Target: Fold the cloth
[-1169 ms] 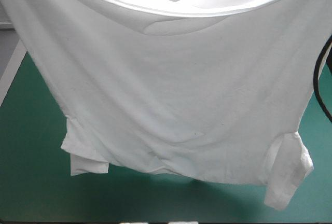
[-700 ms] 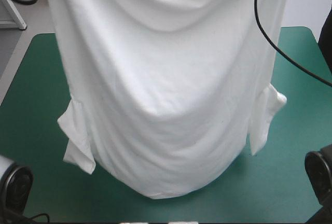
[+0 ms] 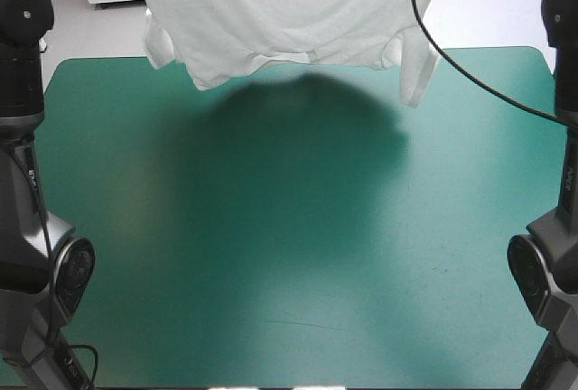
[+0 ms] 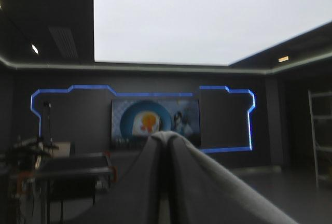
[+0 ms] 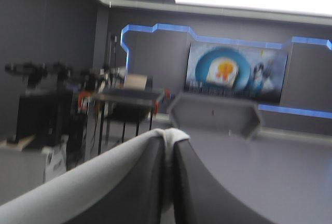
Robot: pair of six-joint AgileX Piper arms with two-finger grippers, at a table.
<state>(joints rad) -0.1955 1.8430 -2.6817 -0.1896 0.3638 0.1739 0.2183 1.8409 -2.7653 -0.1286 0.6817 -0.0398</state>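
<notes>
The white T-shirt (image 3: 289, 11) hangs in the air over the table's far edge, spread wide, with its collar end and both short sleeves dangling. It casts a broad shadow (image 3: 302, 119) on the teal-green cover (image 3: 289, 264). Neither gripper shows in the high view; both are above where that view ends. In the left wrist view my left gripper (image 4: 165, 141) is shut, and a sliver of the T-shirt (image 4: 162, 135) peeks out at the fingertips. My right gripper (image 5: 169, 138) is shut the same way on a white fold of the T-shirt (image 5: 176, 135). Both wrist views look level into the room.
My left arm (image 3: 27, 164) stands upright at the table's left edge and my right arm (image 3: 560, 164) at its right edge. The cover below and in front of the hanging shirt is bare.
The T-shirt has swung away toward the far edge. Earlier it filled the high view; now only its lower part shows at the far side, and both arms are visible.
</notes>
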